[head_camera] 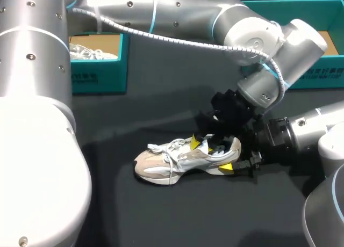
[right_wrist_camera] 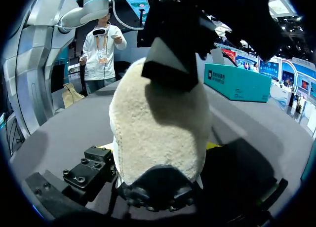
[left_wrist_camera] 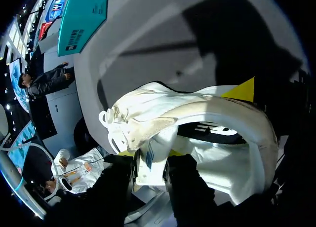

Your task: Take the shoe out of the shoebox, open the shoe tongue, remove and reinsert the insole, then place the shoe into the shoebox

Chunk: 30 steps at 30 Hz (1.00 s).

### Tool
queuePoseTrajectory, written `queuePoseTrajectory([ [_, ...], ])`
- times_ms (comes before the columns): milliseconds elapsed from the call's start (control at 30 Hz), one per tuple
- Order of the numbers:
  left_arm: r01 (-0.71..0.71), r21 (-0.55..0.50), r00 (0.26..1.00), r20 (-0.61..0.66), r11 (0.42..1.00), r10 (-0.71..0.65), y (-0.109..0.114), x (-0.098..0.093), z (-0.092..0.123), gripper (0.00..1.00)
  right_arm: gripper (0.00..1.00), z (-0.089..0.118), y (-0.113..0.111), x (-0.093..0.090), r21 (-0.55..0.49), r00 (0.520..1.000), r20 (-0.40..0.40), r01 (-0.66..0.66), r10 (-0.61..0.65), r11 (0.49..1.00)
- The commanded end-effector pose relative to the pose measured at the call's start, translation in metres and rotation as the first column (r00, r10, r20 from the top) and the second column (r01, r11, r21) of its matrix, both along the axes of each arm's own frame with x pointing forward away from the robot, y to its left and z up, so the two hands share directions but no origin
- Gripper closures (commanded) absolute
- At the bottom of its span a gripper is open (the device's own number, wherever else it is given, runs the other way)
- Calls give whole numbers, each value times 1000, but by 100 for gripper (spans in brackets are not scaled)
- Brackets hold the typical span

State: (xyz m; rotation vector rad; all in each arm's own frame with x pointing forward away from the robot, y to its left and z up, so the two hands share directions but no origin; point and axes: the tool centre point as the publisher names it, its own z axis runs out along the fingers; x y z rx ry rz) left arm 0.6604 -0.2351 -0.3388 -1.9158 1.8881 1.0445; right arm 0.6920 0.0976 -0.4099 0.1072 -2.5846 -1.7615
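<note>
A white and beige sneaker point(head_camera: 172, 162) lies on the dark table point(head_camera: 161, 215), toe to the left. My left arm crosses over from the left, and its gripper point(head_camera: 206, 144) is at the shoe's opening. In the left wrist view that gripper point(left_wrist_camera: 150, 160) is shut on the white tongue point(left_wrist_camera: 148, 153), next to the laces point(left_wrist_camera: 116, 119), with the dark insole point(left_wrist_camera: 212, 131) showing ahead. My right gripper point(head_camera: 236, 160) comes in from the right at the heel. In the right wrist view the fleecy heel point(right_wrist_camera: 158, 128) fills the space between its fingers, which touch it on both sides.
A teal shoebox point(head_camera: 99, 78) at the back left holds another white shoe point(head_camera: 88, 52). A second teal box point(head_camera: 322, 72) stands at the back right, partly behind my left arm. Dark table lies in front of the sneaker.
</note>
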Motion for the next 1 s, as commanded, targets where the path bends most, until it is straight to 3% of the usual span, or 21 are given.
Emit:
queuePoseTrajectory([
  [33,-38,18,997,62,999,37,3,-12,5,76,100,-1,1,1,-4,1000,-1,1,-1,1000],
  [200,-39,15,997,72,999,38,7,-13,8,81,100,-1,1,1,-4,1000,-1,1,-1,1000],
  [333,-58,1,995,80,998,57,12,-10,12,100,100,-1,1,1,-4,1000,-1,1,-1,1000],
  [467,-79,-46,993,84,996,83,19,-7,20,100,100,-1,1,1,-4,1000,-1,1,-1,1000],
  [667,-143,-202,981,103,969,166,35,-6,37,100,100,-1,1,1,-4,1000,-1,1,-1,1000],
  [1000,-230,-472,940,117,851,319,67,-15,54,100,100,-1,1,1,-4,1000,-1,1,-1,1000],
])
